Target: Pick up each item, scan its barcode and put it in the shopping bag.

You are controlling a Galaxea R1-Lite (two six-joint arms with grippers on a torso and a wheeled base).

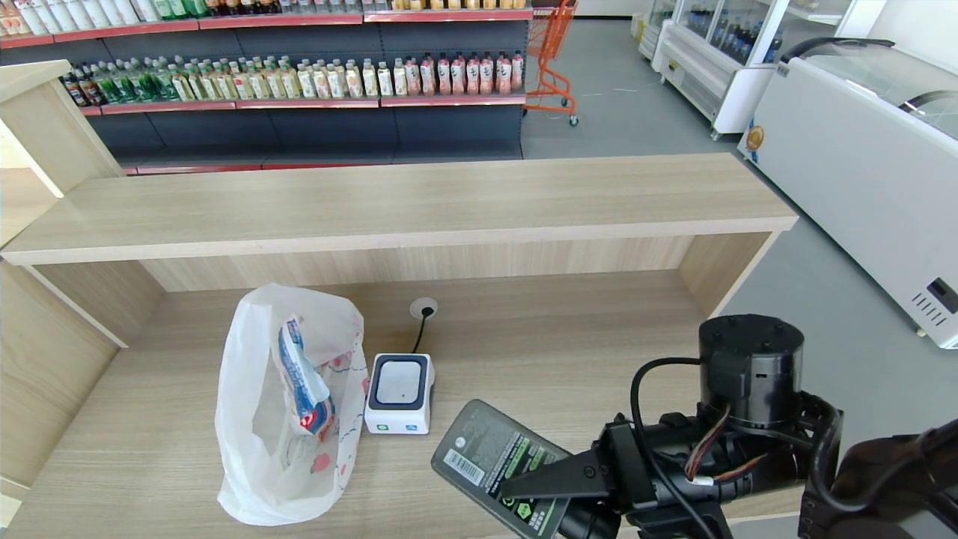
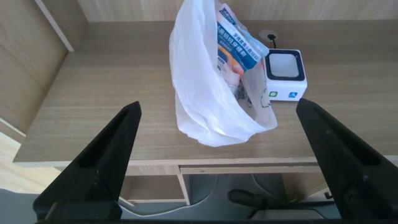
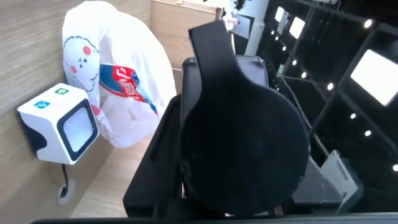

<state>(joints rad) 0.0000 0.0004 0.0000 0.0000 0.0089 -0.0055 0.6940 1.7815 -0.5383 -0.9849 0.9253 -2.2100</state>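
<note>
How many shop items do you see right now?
2: a blue packet inside the bag, and a dark pack in the right pincer. More may hide in the bag.

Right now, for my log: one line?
right gripper shut on dark flat pouch; white plastic bag holds blue-white packet; white scanner beside bag; left gripper open

White, translucent shopping bag [image 1: 243, 427] printed with red-pink cartoon marks; blue, white and red packet [image 1: 301, 378] inside; scanner [image 1: 400, 395] white, its grey window framed navy; pack [image 1: 483, 448] dark grey with green labels, white barcode; counter [image 1: 569, 352] pale woodgrain.
</note>
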